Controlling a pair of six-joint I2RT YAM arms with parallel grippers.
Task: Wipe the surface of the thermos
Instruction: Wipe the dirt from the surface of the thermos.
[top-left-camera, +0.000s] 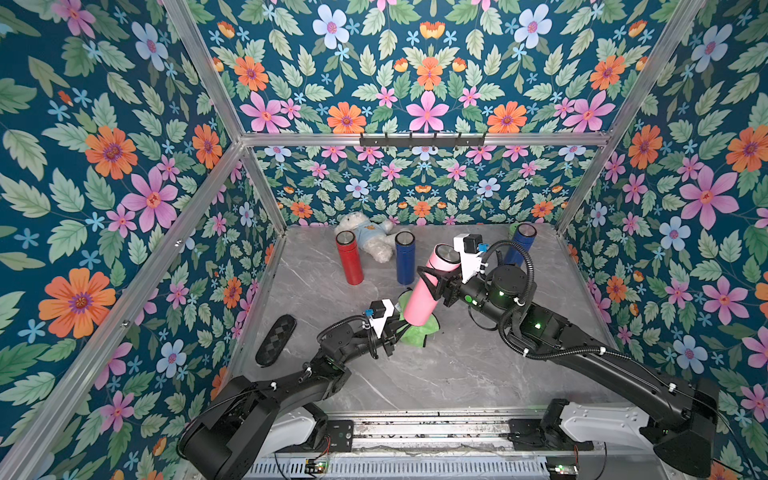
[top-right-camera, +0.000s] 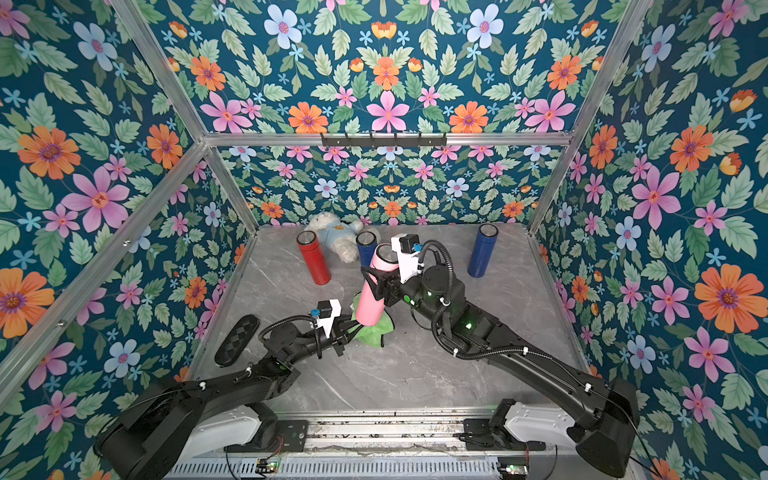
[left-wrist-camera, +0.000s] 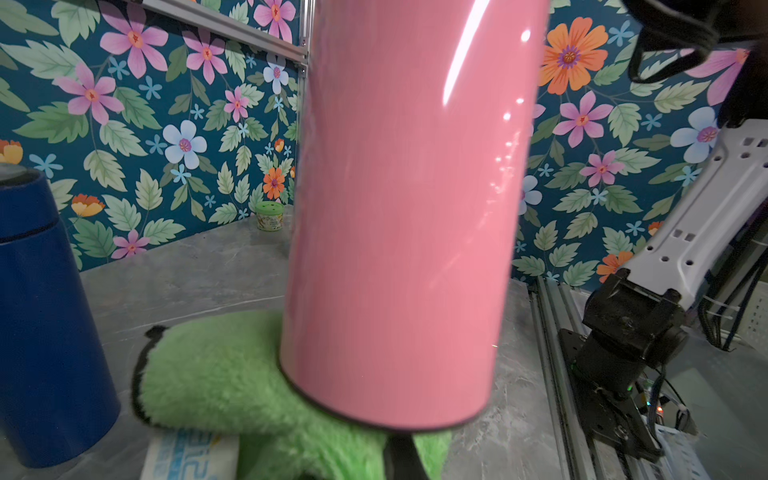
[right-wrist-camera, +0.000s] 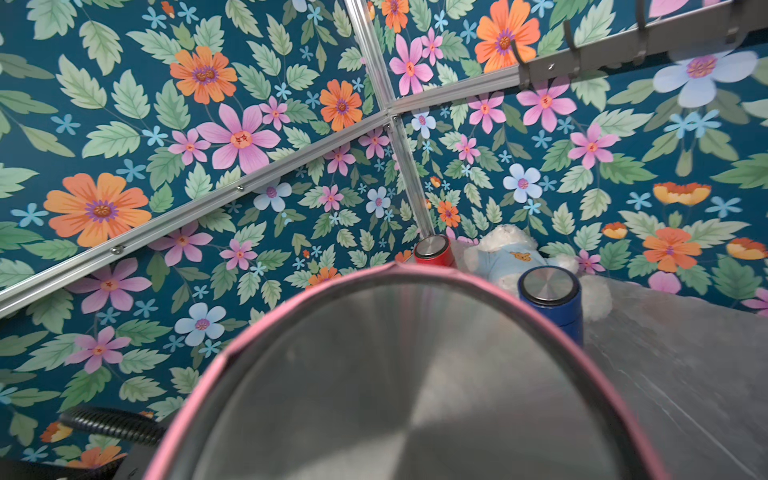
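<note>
Firmly in right jaws' clasp, tilted pink thermos (top-left-camera: 419, 303); left jaws clenched on green cloth (top-left-camera: 419, 334) below.

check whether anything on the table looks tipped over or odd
The plush bear lies toppled at the back, between the red thermos and a blue thermos. The pink thermos leans only because the right pincer holds it, base over the green cloth.

No legible text; blue print on white packet (left-wrist-camera: 187, 455) unreadable.
</note>
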